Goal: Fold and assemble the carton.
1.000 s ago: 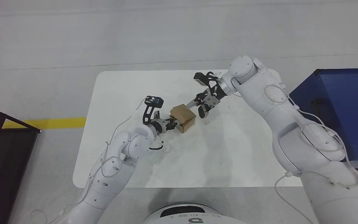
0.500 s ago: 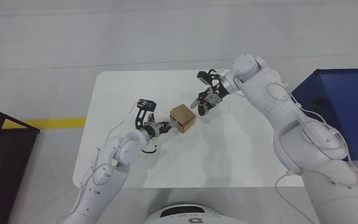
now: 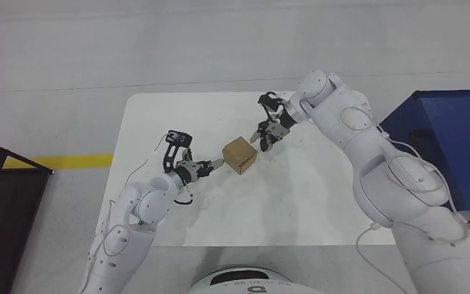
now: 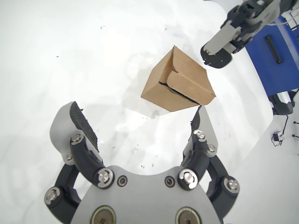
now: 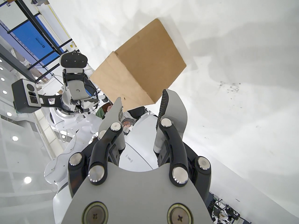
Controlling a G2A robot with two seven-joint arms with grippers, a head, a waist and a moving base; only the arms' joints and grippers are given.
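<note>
Carton [image 3: 239, 154] sits near the middle of the desk [image 3: 308, 206], closed up, one flap seam [image 4: 177, 92] slightly gaping. Left jaws stand wide and right jaws part-open on opposite sides, both empty and near it. Assembly looks almost finished; the next move probably calls for pressing that flap flush.

Folded carton [image 4: 178, 82] beyond spread fingers [image 4: 81, 122]

No text can be read. The carton [image 4: 178, 80] shows plain brown faces. A blue panel [image 5: 28, 33] in the room behind the counter [image 5: 233, 47] bears a line of white print too small to make out.
</note>
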